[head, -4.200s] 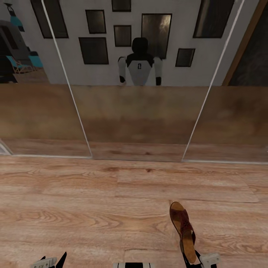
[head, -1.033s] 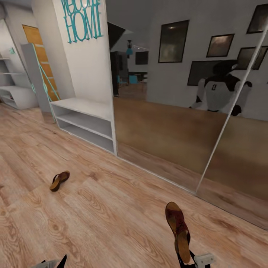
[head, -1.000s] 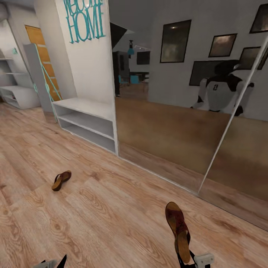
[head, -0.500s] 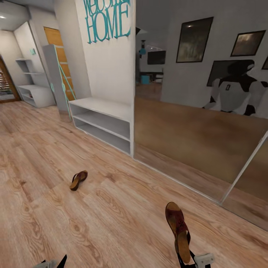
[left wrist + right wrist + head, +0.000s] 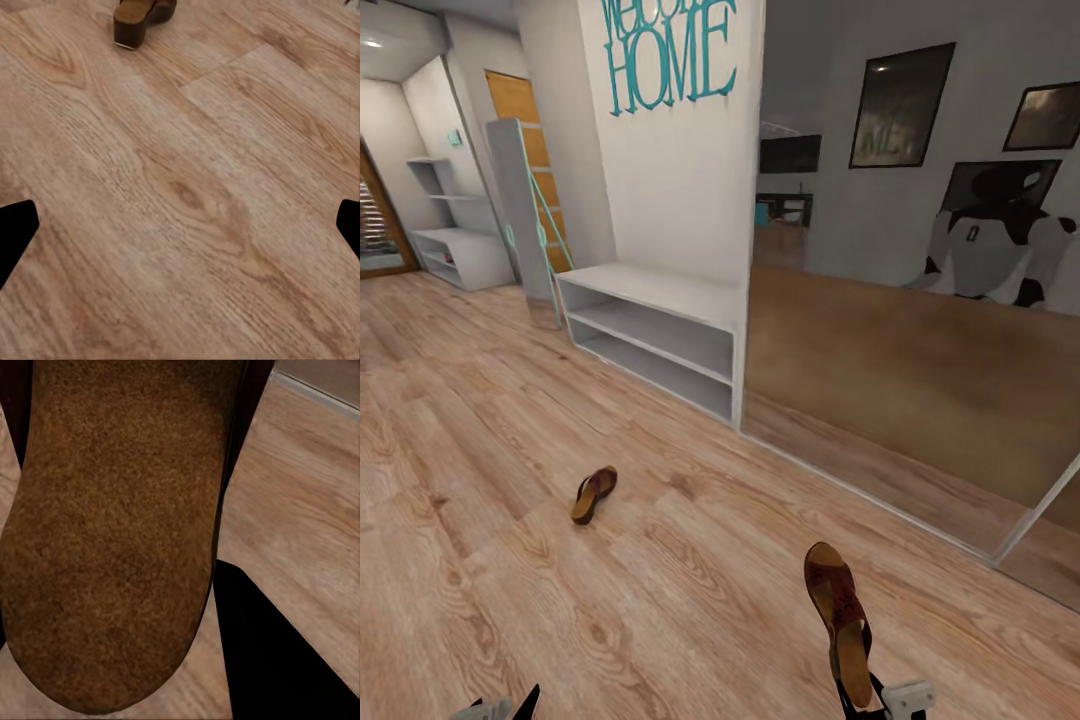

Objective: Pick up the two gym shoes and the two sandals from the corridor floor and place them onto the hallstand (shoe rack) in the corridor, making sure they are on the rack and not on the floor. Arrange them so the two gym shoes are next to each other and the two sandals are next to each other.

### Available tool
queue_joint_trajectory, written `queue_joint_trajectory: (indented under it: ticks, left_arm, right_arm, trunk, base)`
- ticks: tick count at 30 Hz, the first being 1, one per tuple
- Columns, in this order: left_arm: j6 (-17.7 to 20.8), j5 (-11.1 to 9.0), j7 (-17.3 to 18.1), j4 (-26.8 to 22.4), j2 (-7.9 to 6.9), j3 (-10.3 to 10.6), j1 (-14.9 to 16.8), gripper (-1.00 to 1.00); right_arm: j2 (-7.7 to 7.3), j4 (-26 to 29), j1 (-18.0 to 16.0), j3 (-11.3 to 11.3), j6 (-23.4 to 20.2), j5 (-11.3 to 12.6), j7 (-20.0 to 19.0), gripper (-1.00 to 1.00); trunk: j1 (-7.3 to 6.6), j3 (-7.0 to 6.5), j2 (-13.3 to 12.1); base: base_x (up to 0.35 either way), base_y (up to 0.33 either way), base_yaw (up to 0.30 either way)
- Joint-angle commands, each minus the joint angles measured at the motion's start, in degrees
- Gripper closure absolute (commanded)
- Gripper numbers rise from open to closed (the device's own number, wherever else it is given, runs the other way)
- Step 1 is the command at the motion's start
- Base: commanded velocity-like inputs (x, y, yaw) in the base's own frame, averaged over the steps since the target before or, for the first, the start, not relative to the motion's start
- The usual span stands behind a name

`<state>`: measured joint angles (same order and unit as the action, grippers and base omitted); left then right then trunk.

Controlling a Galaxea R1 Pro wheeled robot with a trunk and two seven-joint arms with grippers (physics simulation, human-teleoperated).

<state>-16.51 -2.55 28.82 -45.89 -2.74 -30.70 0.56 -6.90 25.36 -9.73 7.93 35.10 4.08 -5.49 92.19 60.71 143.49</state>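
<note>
- One sandal is held heel-first in the closed right gripper; stiff and light, by judgement
- The left gripper is spread, empty
- The other sandal lies on the corridor floor, before the white bench; best gripped by its sole edges

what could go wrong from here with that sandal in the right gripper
1. The right gripper grips the held sandal only at its heel end, the rest sticking out, so it may slip or swing while driving.
2. The other sandal lies on the corridor floor towards the hallstand, so the base might run over it.
3. The nearer white bench could be mistaken for the rack.
</note>
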Motion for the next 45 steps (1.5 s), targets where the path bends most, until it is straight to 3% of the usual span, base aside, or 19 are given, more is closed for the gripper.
queue_joint_trajectory:
  ticks: [1,28,45]
  left_arm:
    - [0.0,-0.3,0.5,0.1,0.01,-0.1,0.1,-1.0]
    - [0.0,-0.4,0.4,0.1,0.01,-0.2,0.1,-1.0]
    - [-0.1,-0.4,0.4,0.1,0.01,-0.2,0.1,-1.0]
  right_arm:
    - [-0.05,0.0,0.0,0.2,0.1,0.7,-0.4,1.0]
    - [-0.05,-0.1,0.0,0.2,0.1,0.6,-0.4,1.0]
    - [-0.05,-0.1,0.0,0.2,0.1,0.7,-0.4,1.0]
  trunk:
    - [0.0,0.05,0.0]
    - [0.0,0.05,0.0]
    - [0.0,0.05,0.0]
  base:
    - [0.157,0.295,0.0]
    - [0.164,0.295,-0.003]
    - [0.168,0.265,-0.217]
